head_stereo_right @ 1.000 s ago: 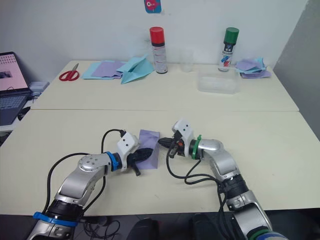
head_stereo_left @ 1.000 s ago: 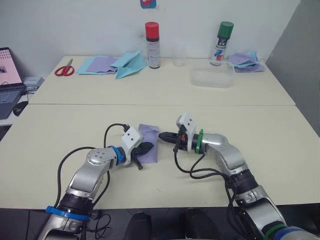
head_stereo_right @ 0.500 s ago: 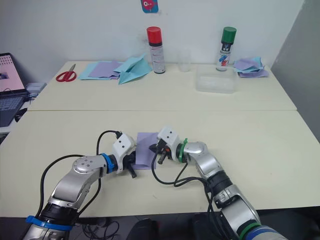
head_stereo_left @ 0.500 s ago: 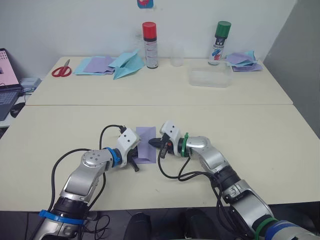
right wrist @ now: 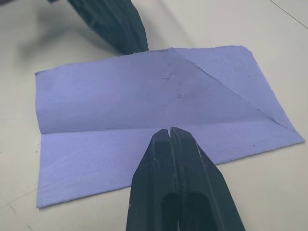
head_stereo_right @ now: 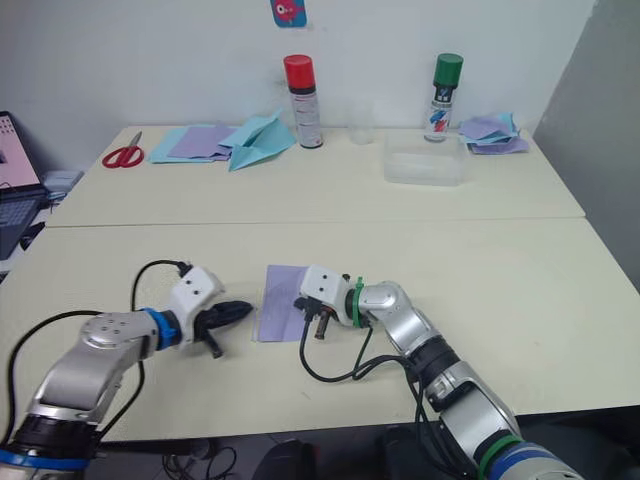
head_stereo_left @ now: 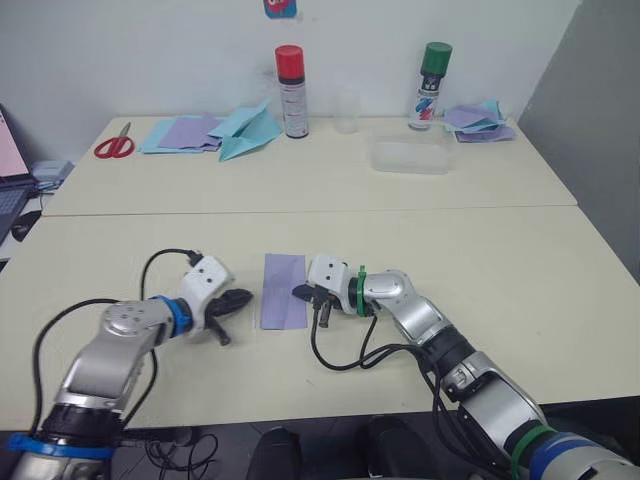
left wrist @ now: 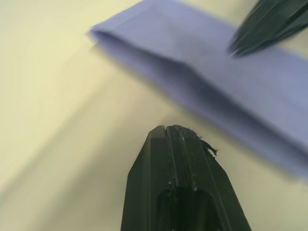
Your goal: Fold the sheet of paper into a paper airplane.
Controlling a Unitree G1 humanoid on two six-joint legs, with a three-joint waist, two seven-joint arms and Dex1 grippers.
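Right gripper [head_stereo_left: 298, 293] (fingers pressed together) touches the sheet of paper [head_stereo_left: 282, 290]; left gripper [head_stereo_left: 243, 297], likewise closed, sits just beside it.

Looks like a lab or office workroom set up for craft trials. Two plain cream desks [head_stereo_left: 330, 190] pushed together against a bare white wall. Along the far edge: red-handled scissors [head_stereo_left: 112, 146], a pile of purple and blue sheets [head_stereo_left: 185, 131] with a light-blue paper airplane [head_stereo_left: 246, 131], a red-capped spray can [head_stereo_left: 291, 77], a green-capped spray can [head_stereo_left: 432, 72], a clear plastic tray [head_stereo_left: 410, 156]. More sheets at the far right corner [head_stereo_left: 477, 120]. An open laptop [head_stereo_right: 14, 170] sits off the left edge.
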